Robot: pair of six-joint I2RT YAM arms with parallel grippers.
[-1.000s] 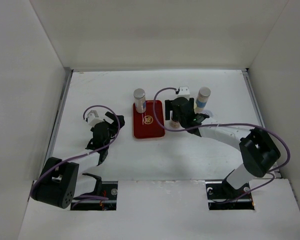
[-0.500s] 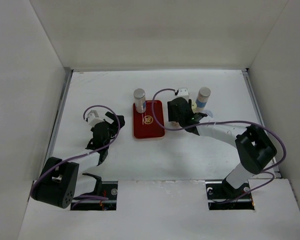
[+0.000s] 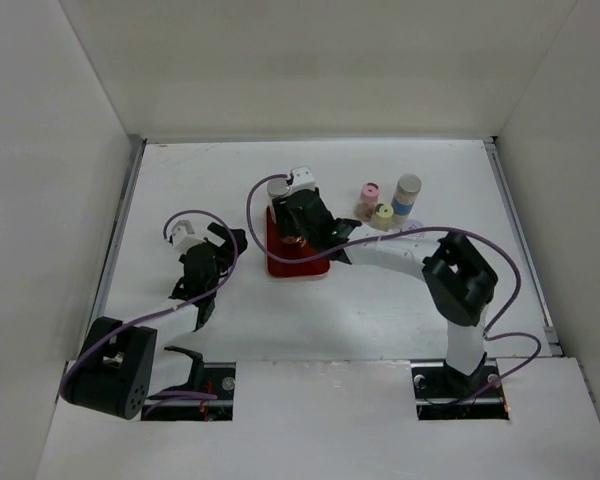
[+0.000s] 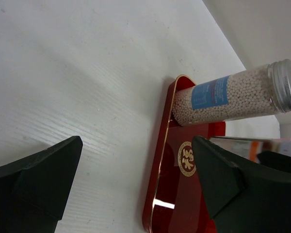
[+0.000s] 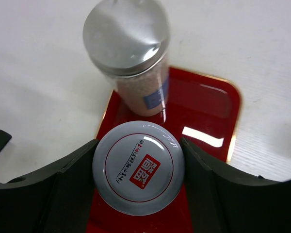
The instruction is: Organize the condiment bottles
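Observation:
My right gripper point(image 5: 138, 167) is shut on a condiment bottle with a white cap and a red mark point(image 5: 138, 167), held upright over the red tray point(image 5: 203, 102). Whether it touches the tray I cannot tell. Just beyond it on the tray stands the silver-capped bottle point(image 5: 126, 36) point(image 3: 278, 188). In the top view the right gripper point(image 3: 298, 225) covers the tray's middle point(image 3: 280, 264). Bottles with pink point(image 3: 369, 193), yellow point(image 3: 383, 213) and grey, blue-banded point(image 3: 408, 190) caps stand together on the table to its right. My left gripper point(image 3: 225, 245) point(image 4: 136, 150) is open and holds nothing, left of the tray point(image 4: 160, 170).
White walls enclose the table on three sides. The right arm's purple cable loops over the tray's left edge. The left wrist view shows the silver-capped bottle point(image 4: 233, 94) at the tray's far end.
The right gripper closed on the white-capped bottle and swung left from beside the grey-capped bottle to over the tray. This uncovered the pink and yellow bottles. The left arm has stayed put.

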